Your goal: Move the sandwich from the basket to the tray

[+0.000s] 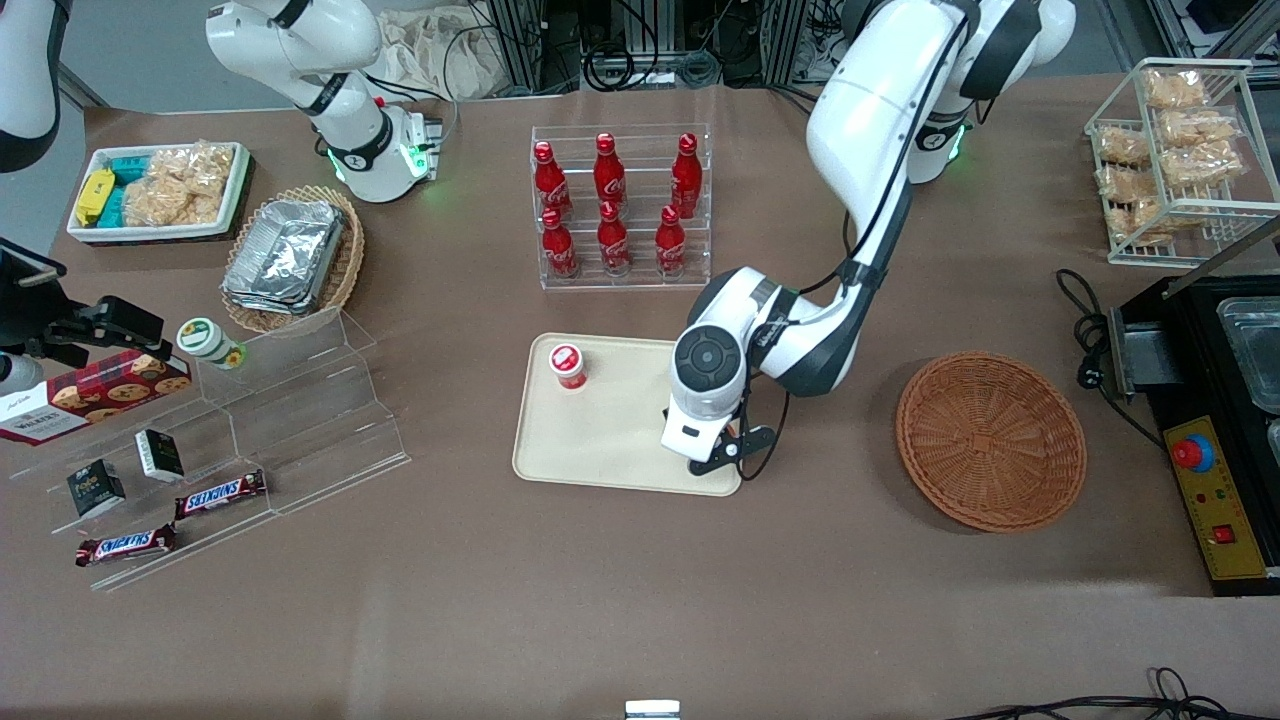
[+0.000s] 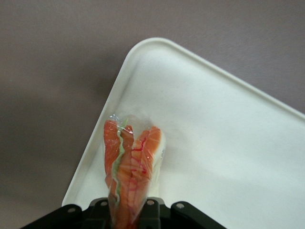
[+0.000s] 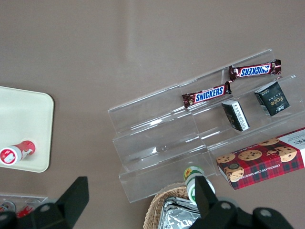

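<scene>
My left gripper [image 2: 127, 212] is shut on the sandwich [image 2: 132, 164], a clear-wrapped wedge with its orange-red and green filling edge showing. The sandwich hangs just above a corner of the cream tray [image 2: 224, 143], close to the rim. In the front view the gripper [image 1: 722, 455] is low over the tray's [image 1: 610, 440] near corner at the working arm's end, and the wrist hides the sandwich. The round reddish-brown basket [image 1: 990, 440] lies empty on the table, toward the working arm's end.
A small red-capped cup [image 1: 567, 366] stands on the tray. A clear rack of red bottles [image 1: 620, 205] stands farther from the camera than the tray. Acrylic steps with snack bars [image 1: 220, 450] and an oval foil-container basket [image 1: 290, 255] lie toward the parked arm's end.
</scene>
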`<state>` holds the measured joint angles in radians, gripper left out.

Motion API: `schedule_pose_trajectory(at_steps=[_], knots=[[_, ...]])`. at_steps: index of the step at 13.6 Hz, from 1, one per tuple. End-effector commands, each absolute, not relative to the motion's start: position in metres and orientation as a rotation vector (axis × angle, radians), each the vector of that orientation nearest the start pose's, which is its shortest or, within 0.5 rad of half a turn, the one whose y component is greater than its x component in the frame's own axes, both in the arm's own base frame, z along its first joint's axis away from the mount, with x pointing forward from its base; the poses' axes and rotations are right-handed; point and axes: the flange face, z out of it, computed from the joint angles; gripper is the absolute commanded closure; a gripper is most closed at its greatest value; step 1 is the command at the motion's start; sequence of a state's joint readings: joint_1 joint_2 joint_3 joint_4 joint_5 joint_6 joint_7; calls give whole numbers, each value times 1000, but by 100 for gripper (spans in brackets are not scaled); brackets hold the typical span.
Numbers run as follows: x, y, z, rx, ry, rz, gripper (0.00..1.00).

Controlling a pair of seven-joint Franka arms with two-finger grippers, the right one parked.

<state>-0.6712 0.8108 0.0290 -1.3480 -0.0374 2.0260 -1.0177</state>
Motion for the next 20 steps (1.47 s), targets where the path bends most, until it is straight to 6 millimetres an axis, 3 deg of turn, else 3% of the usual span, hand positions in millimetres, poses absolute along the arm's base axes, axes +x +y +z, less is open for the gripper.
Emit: schedule_pose_trajectory(at_steps=[1,2,3,4,7,10,12,14,20], knots=[[581,-440,222,-2981,-566,88,68],[583,-441,226,-2990,-578,71,41],[584,-441,233,-2991,-588,57,0],[586,-442,248,-2997,-622,40,0],[597,-419,358,-3003,-839,-66,0],[604,-366,458,-2969,-998,-144,0],[612,-320,508,-2960,-1083,-185,0],[610,-288,532,-2966,-1098,-209,0],[623,-184,559,-3027,-1033,-195,0]])
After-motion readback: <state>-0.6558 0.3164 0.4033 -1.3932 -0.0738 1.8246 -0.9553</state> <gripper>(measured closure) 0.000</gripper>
